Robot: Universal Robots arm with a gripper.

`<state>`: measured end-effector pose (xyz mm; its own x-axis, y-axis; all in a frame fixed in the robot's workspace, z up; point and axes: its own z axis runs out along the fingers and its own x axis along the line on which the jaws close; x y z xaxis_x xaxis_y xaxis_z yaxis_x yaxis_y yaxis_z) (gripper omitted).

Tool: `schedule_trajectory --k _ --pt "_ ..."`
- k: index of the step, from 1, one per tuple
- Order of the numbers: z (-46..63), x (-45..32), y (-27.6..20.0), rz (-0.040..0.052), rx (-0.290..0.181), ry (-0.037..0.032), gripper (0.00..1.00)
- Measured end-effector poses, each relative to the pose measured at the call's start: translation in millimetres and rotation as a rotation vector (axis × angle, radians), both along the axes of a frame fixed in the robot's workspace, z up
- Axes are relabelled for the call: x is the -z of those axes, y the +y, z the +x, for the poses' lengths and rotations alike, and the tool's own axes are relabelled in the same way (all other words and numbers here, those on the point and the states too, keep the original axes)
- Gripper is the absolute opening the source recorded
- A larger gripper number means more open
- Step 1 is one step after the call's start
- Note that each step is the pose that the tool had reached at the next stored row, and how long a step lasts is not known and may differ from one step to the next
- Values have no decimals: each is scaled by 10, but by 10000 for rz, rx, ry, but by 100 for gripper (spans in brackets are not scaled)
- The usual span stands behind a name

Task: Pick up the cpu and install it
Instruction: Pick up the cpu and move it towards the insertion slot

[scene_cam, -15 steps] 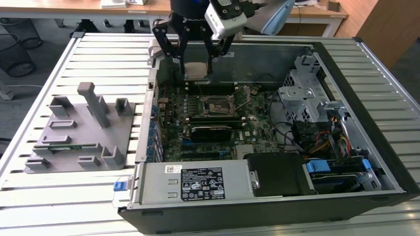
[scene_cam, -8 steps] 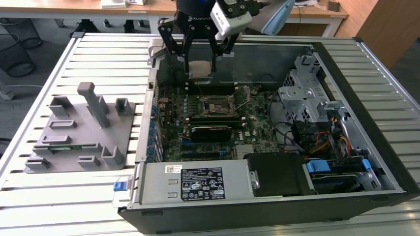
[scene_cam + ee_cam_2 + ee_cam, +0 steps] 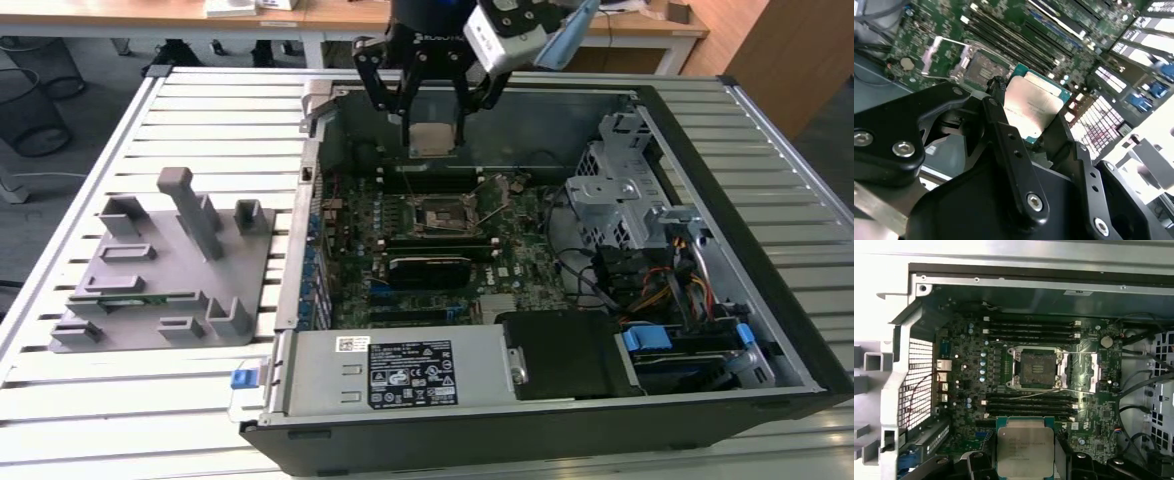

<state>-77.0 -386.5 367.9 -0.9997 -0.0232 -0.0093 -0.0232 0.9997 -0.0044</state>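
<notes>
Pickup is done: my pincer (image 3: 435, 122) pinches the cpu (image 3: 433, 140) over the case (image 3: 534, 432). I see the socket (image 3: 1035, 369) open and bare, so seating is not yet done.

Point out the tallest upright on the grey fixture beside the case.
The slim post near the far middle of the fixture: it stands well above the squat blocks around it.
</notes>
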Motion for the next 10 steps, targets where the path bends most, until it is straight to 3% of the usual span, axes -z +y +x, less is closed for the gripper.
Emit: schedule_trajectory --k 5,10 --pt "165 8 0 -1 1 1 54" --pt "248 8 0 -1 0 1 54"
